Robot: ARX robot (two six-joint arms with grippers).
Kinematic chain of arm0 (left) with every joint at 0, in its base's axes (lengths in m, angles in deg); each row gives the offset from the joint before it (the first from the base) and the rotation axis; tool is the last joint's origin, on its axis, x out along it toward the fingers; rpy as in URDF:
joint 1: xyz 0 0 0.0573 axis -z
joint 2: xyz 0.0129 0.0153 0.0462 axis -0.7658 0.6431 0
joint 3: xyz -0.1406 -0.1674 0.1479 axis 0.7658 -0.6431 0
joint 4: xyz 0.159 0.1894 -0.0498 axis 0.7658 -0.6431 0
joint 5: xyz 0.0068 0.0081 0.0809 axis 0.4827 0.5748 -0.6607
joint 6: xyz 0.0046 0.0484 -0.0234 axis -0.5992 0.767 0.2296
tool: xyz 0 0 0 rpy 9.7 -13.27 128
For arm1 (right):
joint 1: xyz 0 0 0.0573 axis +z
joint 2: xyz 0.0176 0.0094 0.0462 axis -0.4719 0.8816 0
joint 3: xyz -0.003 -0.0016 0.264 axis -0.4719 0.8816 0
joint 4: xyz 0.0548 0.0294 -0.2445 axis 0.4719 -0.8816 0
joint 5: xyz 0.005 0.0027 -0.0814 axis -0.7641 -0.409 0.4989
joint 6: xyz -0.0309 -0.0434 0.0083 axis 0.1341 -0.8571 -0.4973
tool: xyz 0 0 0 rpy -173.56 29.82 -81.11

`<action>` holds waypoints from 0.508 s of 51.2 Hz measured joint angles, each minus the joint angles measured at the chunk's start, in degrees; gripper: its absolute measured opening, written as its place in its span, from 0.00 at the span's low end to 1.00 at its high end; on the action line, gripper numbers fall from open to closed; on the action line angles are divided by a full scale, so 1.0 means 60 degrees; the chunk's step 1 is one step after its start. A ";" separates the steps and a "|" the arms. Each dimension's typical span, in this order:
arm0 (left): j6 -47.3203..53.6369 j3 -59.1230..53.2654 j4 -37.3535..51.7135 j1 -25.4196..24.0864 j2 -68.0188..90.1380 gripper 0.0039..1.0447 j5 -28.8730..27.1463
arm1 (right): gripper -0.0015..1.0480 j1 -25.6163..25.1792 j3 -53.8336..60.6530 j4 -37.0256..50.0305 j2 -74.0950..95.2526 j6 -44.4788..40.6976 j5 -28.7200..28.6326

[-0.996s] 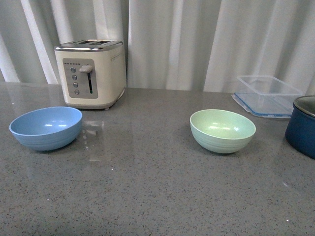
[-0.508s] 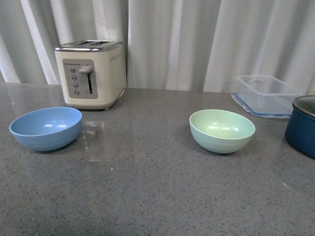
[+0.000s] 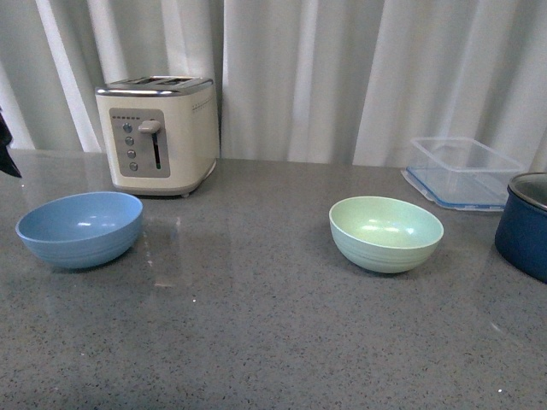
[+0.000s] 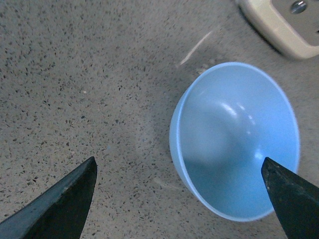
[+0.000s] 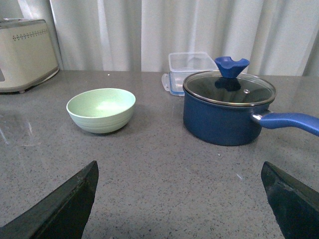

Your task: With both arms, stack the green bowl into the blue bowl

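Left gripper (image 4: 177, 200) spread wide, hovering above blue bowl (image 4: 234, 139) near toaster (image 4: 284, 25), right gripper (image 5: 178, 206) spread wide and empty, low over speckled grey table (image 5: 149, 169), green bowl (image 5: 101, 109) ahead near lidded navy pot (image 5: 227, 117), white curtain (image 5: 149, 30) behind.

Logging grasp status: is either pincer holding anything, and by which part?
Nothing is held. Left pincer is open above the blue bowl; right pincer is open, well short of the green bowl.

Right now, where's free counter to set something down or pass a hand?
Free: grey speckled counter between the sky-blue plastic bowl and the mint-green plastic bowl, plus the near strip before both. Crowded: right edge, clear plastic container and navy pot close together; cream toaster back left.
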 joint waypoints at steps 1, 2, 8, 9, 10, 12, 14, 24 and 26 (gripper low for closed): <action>-0.0018 0.0069 -0.0044 0.0022 0.0149 0.94 -0.0022 | 0.90 0.0000 0.0000 0.0000 0.0000 0.0000 0.0000; -0.0025 0.0113 -0.0069 0.0036 0.0219 0.94 -0.0040 | 0.90 0.0000 0.0000 0.0000 0.0000 -0.0004 0.0000; -0.0106 0.0503 -0.0244 0.0128 0.0834 0.94 -0.0208 | 0.90 0.0000 0.0000 0.0000 0.0000 0.0000 0.0000; -0.0131 0.0586 -0.0277 0.0138 0.0936 0.94 -0.0240 | 0.90 0.0000 0.0000 0.0000 0.0000 0.0000 0.0000; -0.0146 0.0648 -0.0291 0.0153 0.1024 0.94 -0.0273 | 0.90 0.0000 0.0000 0.0000 0.0000 0.0000 0.0000; -0.0146 0.0845 -0.0310 0.0186 0.1279 0.94 -0.0361 | 0.90 0.0000 0.0000 0.0000 0.0000 0.0000 0.0000; -0.0146 0.0984 -0.0357 0.0215 0.1443 0.94 -0.0412 | 0.90 0.0000 0.0000 0.0000 0.0000 0.0000 0.0000; -0.0087 0.1308 -0.0579 0.0372 0.1956 0.79 -0.0659 | 0.90 0.0000 0.0000 0.0000 0.0000 0.0000 0.0000; -0.0058 0.1355 -0.0597 0.0393 0.2022 0.72 -0.0659 | 0.90 0.0000 0.0000 0.0000 0.0000 -0.0004 0.0000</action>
